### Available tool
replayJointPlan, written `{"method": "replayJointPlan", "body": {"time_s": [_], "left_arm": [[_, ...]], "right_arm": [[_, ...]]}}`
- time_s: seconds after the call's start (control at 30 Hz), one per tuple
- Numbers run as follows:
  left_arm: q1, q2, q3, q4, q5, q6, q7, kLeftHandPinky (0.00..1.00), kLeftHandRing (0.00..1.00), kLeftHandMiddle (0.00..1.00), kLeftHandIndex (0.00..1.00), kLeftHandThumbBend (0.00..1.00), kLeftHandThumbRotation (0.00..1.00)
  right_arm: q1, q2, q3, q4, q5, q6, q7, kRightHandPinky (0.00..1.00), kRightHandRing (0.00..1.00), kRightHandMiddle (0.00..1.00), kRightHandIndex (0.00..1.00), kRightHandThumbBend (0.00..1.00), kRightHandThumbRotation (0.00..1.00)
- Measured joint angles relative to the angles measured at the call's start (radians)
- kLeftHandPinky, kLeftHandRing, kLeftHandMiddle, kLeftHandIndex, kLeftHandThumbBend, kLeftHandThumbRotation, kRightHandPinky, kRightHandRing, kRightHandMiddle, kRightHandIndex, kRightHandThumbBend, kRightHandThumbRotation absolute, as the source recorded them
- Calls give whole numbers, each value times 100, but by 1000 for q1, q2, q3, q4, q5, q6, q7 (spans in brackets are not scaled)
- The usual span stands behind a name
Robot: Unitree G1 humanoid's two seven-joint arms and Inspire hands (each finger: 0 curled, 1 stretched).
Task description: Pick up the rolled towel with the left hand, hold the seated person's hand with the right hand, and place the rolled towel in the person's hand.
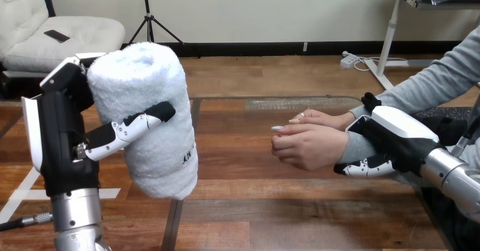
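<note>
The first two steps seem done. The left hand (62, 143) has its fingers (127, 127) clamped round the rolled white terry towel (148, 75), which is lifted nearly upright. The right hand (396, 129) is curled round the person's wrist (354, 148), fingers over and thumb under. The person's hand (308, 146), just beyond those fingers, is half curled and well apart from the towel, so the placing is left. There is small dark print below the left fingers, and I cannot read it.
</note>
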Motion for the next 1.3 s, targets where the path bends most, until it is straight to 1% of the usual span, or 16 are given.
{"method": "replayJointPlan", "body": {"time_s": [0.23,0.67,1.13,1.3], "left_arm": [[0,-7,-7,17,10,-6,3,28,33,39,42,69,0],[-26,-36,-35,84,32,-15,3,26,30,36,40,66,0],[-109,-53,-71,224,32,-36,-15,27,31,36,40,64,0],[-148,-59,-76,289,34,-51,-15,28,31,37,40,63,0]], "right_arm": [[0,0,-2,0,20,-3,17,18,21,27,27,48,26],[0,0,-3,0,27,-4,24,18,22,27,27,50,29],[0,0,-3,0,27,-12,25,19,22,28,28,52,29],[0,0,-3,0,27,-13,28,19,22,28,28,52,29]]}}
